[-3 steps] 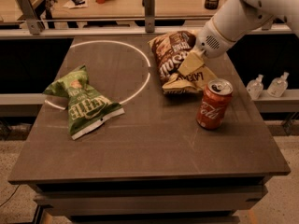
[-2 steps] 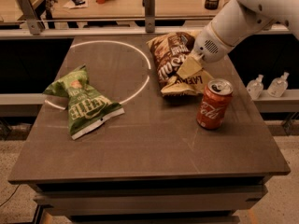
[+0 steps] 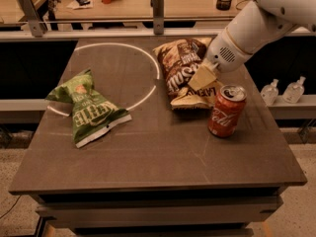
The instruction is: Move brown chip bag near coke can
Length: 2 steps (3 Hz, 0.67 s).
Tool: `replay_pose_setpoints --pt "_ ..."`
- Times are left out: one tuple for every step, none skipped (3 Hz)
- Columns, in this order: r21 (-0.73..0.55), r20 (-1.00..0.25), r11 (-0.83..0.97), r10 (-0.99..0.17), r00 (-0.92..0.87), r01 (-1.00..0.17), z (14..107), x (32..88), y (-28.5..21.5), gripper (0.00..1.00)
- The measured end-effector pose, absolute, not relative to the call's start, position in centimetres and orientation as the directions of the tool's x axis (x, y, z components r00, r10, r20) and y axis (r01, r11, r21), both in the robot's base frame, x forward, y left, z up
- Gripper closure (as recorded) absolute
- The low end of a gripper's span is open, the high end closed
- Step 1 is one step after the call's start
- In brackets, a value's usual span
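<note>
The brown chip bag (image 3: 180, 68) lies on the table's right half, dark brown above and cream-yellow below, with its lower edge just left of the coke can (image 3: 225, 111). The red can stands upright, close beside the bag's lower right corner. My gripper (image 3: 201, 78) comes in from the upper right on a white arm and is shut on the bag's right side, just above and left of the can. The arm hides part of the bag's right edge.
A green chip bag (image 3: 89, 107) lies on the left half of the table (image 3: 163, 162). A white circle line (image 3: 148, 58) is marked on the tabletop. Two clear bottles (image 3: 284, 90) stand on a ledge to the right. A counter with clutter runs behind.
The gripper and the brown chip bag have shifted slightly down toward the table front, closer to the can. The can and the green bag have not moved.
</note>
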State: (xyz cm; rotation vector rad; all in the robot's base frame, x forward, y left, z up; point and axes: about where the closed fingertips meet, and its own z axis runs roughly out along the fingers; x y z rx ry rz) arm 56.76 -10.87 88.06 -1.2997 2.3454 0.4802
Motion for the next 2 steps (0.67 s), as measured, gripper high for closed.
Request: replay_pose_setpoints --pt "0.113 -0.52 0.499 -0.707 -0.479 -0.859 88.47 55.72 -11.33 1.0" --pt "0.114 -0.519 0.497 -0.709 -0.478 -0.86 88.35 55.76 -11.17 0.82"
